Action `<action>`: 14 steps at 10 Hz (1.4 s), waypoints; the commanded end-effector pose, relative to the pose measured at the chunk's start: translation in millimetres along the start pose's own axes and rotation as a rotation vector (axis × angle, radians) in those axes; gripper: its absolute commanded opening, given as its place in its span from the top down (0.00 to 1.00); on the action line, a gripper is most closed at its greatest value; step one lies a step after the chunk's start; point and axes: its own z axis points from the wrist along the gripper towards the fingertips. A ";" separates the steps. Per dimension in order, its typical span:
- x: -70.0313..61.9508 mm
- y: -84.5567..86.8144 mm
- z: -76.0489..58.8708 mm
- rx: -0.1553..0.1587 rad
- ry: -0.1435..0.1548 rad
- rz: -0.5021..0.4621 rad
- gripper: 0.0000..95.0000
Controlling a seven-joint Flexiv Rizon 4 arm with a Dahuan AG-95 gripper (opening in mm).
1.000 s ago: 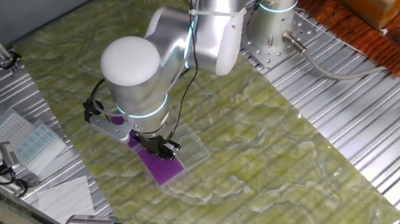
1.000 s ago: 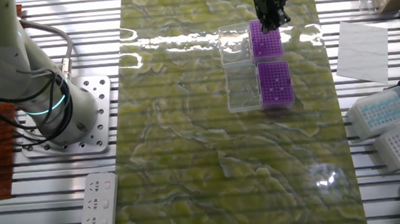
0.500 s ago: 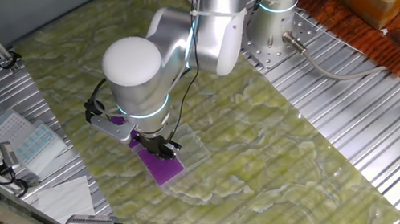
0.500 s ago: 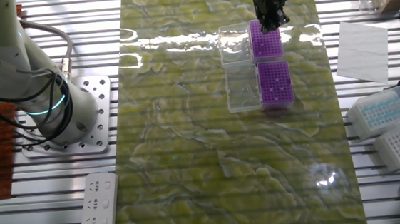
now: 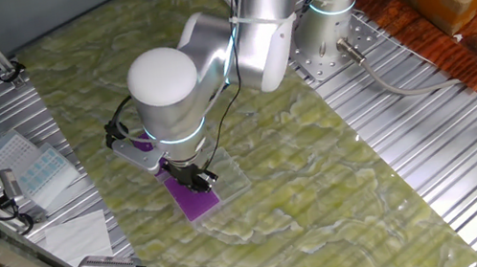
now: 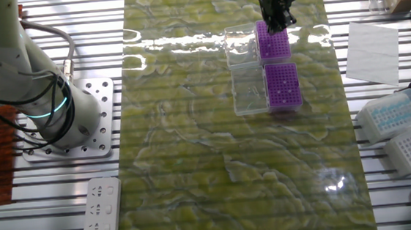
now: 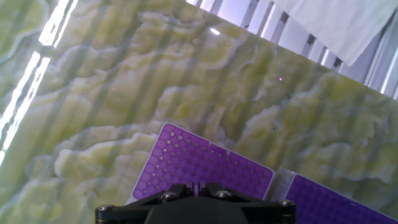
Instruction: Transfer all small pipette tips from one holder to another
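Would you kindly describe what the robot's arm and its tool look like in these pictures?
The arm is glossy silver-white, built of thick rounded segments with a domed joint cap and thin glowing cyan rings at the joints. A black cable loops beside the wrist. The tool is small and black, fixed straight under the wrist.

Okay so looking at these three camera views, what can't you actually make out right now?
- Gripper fingers: the hand view shows only the black gripper body at the bottom edge; the fixed views are too small to show open or shut.
- Far purple rack: partly covered by the gripper; in the hand view the bottom edge cuts it off.
- Pipette tips: faint pale dots on the near purple rack, too small to count.
- Whether a tip is held: cannot tell.
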 end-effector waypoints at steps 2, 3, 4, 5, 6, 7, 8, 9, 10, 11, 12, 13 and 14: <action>1.0 -1.2 0.0 -0.001 -0.003 -0.025 0.60; 1.2 -1.9 -0.2 -0.001 -0.003 -0.028 0.60; 3.2 -7.8 -1.7 -0.001 -0.001 -0.046 0.60; 3.2 -7.8 -1.7 -0.001 -0.001 -0.046 0.60; 16.0 -38.1 -9.3 -0.004 0.004 -0.124 0.80; 27.0 -58.0 -12.7 -0.006 0.004 -0.171 0.80; 27.0 -58.0 -12.7 -0.006 0.004 -0.171 0.80; 38.8 -77.8 -13.9 -0.005 0.004 -0.208 0.80; 44.9 -94.2 -10.1 -0.004 -0.001 -0.231 0.80; 46.4 -100.6 -8.0 -0.004 -0.004 -0.242 0.80; 48.0 -111.0 -5.1 -0.005 -0.009 -0.255 0.80; 48.0 -116.9 -4.6 -0.004 -0.010 -0.261 0.80; 46.9 -120.9 -4.6 -0.004 -0.010 -0.264 0.80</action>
